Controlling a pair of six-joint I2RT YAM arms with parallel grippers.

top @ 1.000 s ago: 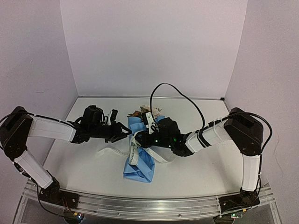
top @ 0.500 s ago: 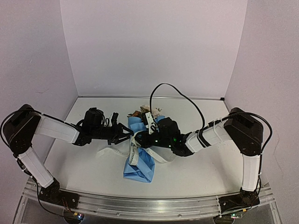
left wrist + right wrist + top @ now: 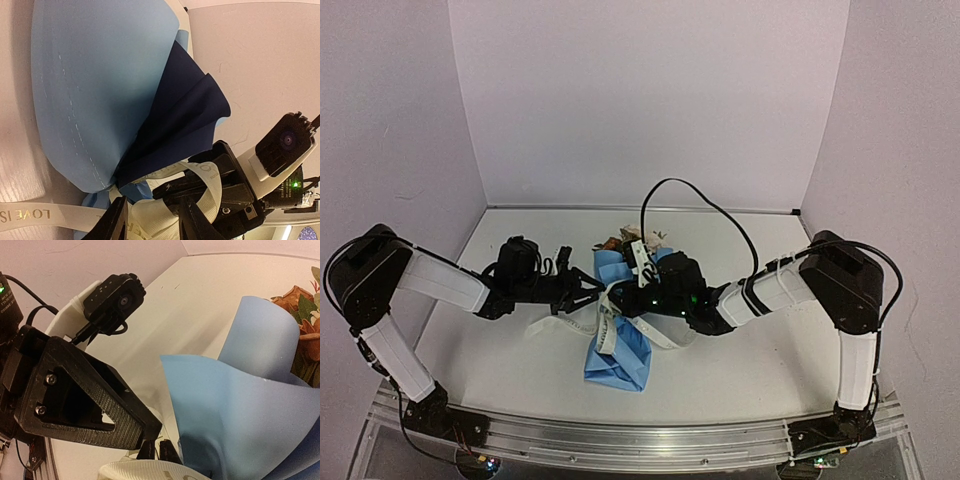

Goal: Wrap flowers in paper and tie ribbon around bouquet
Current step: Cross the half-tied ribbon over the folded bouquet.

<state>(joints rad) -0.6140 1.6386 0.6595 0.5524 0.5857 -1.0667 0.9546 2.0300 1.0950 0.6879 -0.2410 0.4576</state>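
Ribbon (image 3: pixel 30 215) lies across the pinched middle of the bouquet (image 3: pixel 620 355); limp, light and slippery, it probably wants pinching near the crossing. Right gripper (image 3: pixel 159 449) is clamped on it; left gripper (image 3: pixel 152 222) straddles it, jaws apart.

A: Left arm (image 3: pixel 440 282)?
B: Comes in from the table's (image 3: pixel 750 370) near-left corner, elbow raised, forearm sloping down rightward. Left gripper (image 3: pixel 592 292) points right, jaws part-way apart.
A: Right arm (image 3: pixel 770 290)?
B: From the near-right corner, elbow raised, forearm sloping down leftward. Right gripper (image 3: pixel 623 297) pinched closed, tips just beside the left's, mid-table.
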